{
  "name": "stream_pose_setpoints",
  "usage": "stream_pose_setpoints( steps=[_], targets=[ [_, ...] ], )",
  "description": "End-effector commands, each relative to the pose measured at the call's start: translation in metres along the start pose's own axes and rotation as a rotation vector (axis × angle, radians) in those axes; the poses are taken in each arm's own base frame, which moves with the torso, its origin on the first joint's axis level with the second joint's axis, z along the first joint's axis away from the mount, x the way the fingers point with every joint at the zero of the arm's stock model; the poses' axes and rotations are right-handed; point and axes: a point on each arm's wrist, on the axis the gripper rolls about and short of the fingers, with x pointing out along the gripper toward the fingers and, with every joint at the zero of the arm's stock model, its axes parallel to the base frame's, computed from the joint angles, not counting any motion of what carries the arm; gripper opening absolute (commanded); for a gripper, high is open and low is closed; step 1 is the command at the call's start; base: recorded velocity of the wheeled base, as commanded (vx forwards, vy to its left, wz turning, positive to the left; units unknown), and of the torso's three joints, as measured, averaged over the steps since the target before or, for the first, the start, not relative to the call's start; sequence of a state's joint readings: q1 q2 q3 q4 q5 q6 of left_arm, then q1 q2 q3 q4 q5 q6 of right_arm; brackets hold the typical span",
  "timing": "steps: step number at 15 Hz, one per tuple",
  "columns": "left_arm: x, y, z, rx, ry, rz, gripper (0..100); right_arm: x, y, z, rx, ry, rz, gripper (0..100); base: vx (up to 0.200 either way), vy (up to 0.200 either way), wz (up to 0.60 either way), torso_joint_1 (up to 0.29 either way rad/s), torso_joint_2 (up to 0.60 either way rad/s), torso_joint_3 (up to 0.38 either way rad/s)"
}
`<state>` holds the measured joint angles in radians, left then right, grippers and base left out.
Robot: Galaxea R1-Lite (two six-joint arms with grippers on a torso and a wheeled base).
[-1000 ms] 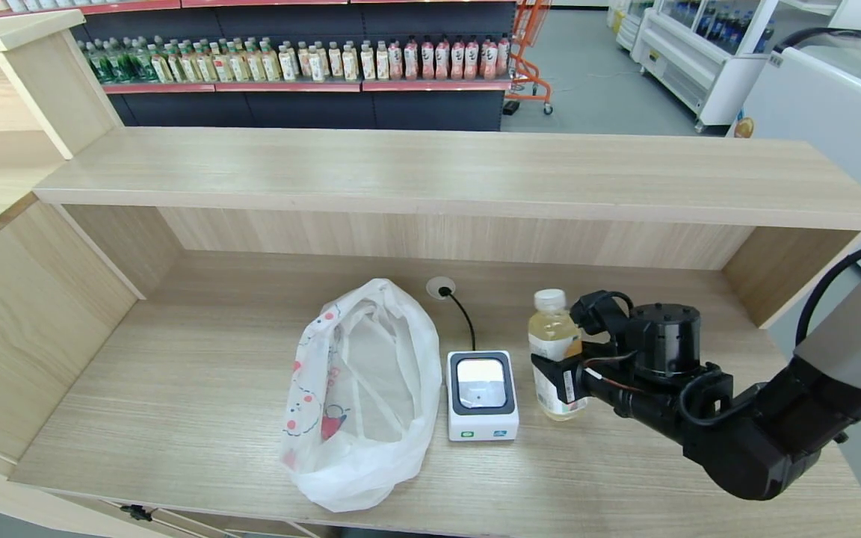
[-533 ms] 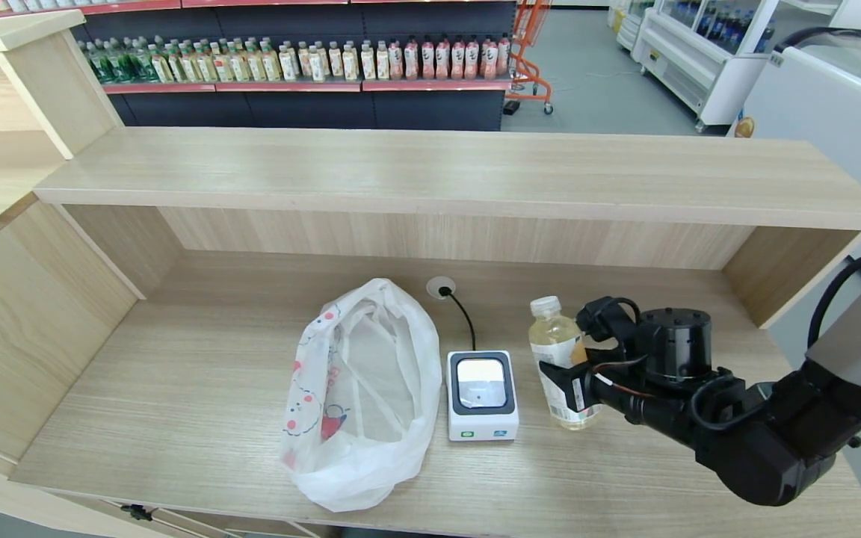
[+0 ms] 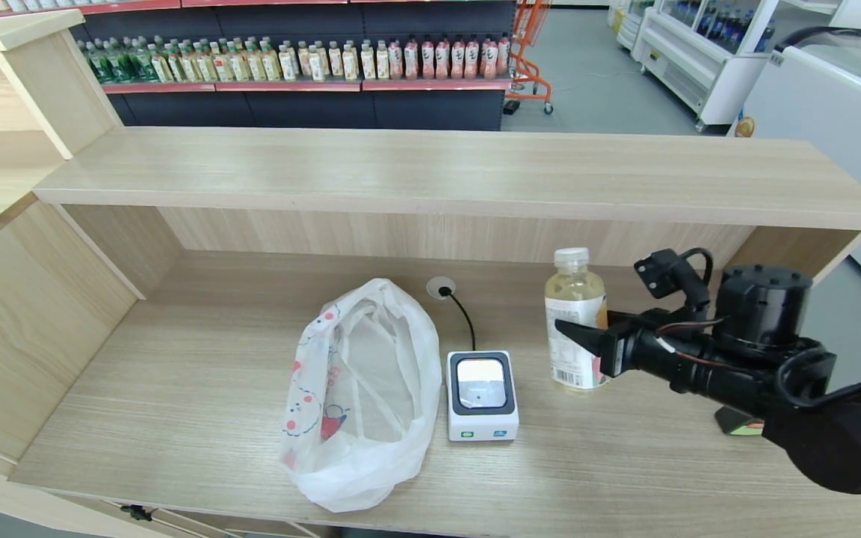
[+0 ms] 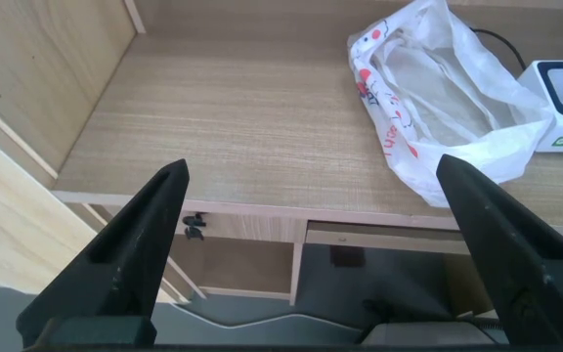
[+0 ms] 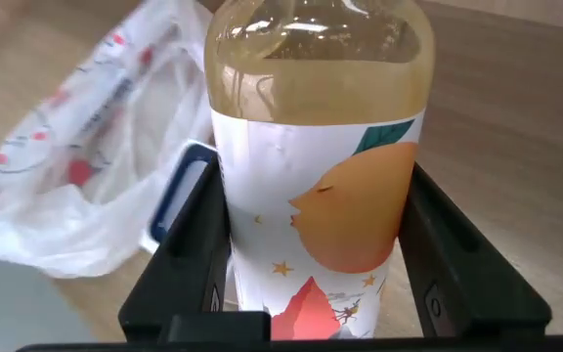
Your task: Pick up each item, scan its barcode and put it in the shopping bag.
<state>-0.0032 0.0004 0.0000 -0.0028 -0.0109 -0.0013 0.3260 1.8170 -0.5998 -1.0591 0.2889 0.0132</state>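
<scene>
Right of the scanner [image 3: 481,394], the bottle [image 3: 571,295] is held upright, clamped by the right gripper [image 3: 578,338]. The left gripper [image 4: 313,171] is spread wide.

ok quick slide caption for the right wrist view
Right gripper holds the drink bottle upright, shopping bag and scanner beyond.

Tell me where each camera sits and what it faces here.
Head view: high on the robot, looking down at the counter; its right gripper shows, shut on the bottle.
Left wrist view: above the counter's near edge, facing down past the open left gripper.
Right wrist view: behind the right gripper, close on the bottle.
All share the shopping bag and scanner.
</scene>
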Motion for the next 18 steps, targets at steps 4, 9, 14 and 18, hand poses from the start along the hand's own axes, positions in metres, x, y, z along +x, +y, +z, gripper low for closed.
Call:
stream_pose_setpoints(
  steps=[4, 9, 14, 18],
  targets=[
    [0.000, 0.000, 0.000, 0.000, -0.001, 0.000, 100, -0.049, 0.015, 0.035, 0.153, -0.088, 0.329, 0, 0.000, 0.000, 0.00, 0.000, 0.00, 0.000],
    [0.000, 0.000, 0.000, 0.000, -0.001, 0.000, 100, -0.067, 0.039, 0.025, 0.174, -0.026, 0.541, 0, 0.000, 0.000, 0.00, 0.000, 0.00, 0.000],
    [0.000, 0.000, 0.000, 0.000, -0.001, 0.000, 100, -0.065, 0.058, 0.019, 0.119, -0.011, 0.613, 0, 0.000, 0.000, 0.00, 0.000, 0.00, 0.000],
    [0.000, 0.000, 0.000, 0.000, -0.001, 0.000, 100, -0.067, 0.072, 0.006, 0.015, 0.003, 0.666, 0, 0.000, 0.000, 0.00, 0.000, 0.00, 0.000]
  ],
)
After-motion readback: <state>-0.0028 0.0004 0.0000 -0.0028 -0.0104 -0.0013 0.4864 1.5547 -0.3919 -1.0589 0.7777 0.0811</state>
